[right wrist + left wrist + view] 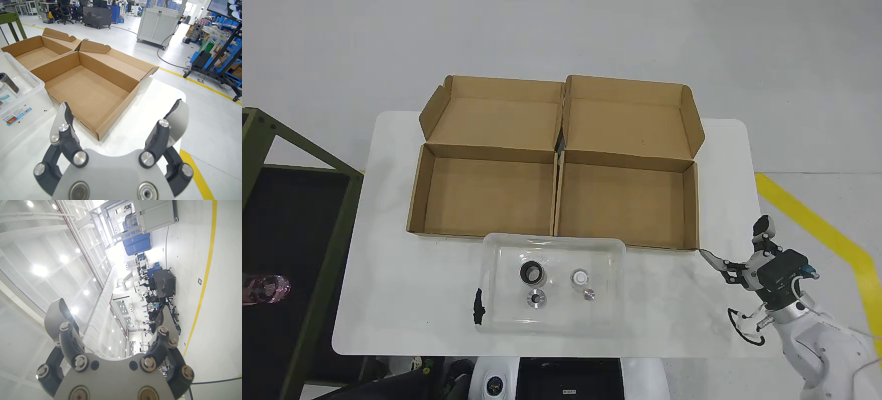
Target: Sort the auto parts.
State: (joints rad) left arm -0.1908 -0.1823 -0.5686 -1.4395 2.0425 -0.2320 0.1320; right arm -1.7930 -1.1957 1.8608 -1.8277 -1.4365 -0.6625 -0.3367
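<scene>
On the white table [392,260], far side, you have two open cardboard boxes. They stand side by side with their inner walls touching and their lids folded back away from the robot. The left box [487,195] and the right box [627,200] both show bare cardboard floors.

Nearer the robot, a clear plastic tray [607,305] sits just against the boxes' front walls, straddling the seam between them. Everything you have to sort lies in that tray.

The right gripper [720,288] hangs over the table's right edge, about midway along. It is just off the right box's near corner and well apart from the tray. Its fingers [58,119] are spread wide with nothing between them, and its wrist view looks across the right box toward the hall.

The left gripper [112,304] is tipped up toward the ceiling lights and the hall. Its fingers [54,313] are also spread and empty. You cannot tell where it sits relative to the table.

Four small parts lie near the tray's middle, in two pairs.
- **Left pair:** a black ring-topped part [533,273], with a small metal piece [535,297] just on its robot side.
- **Right pair:** a white-topped part [582,276], with a second metal piece [589,294] close by.

All four are apart from the tray walls and too small to name further.
</scene>
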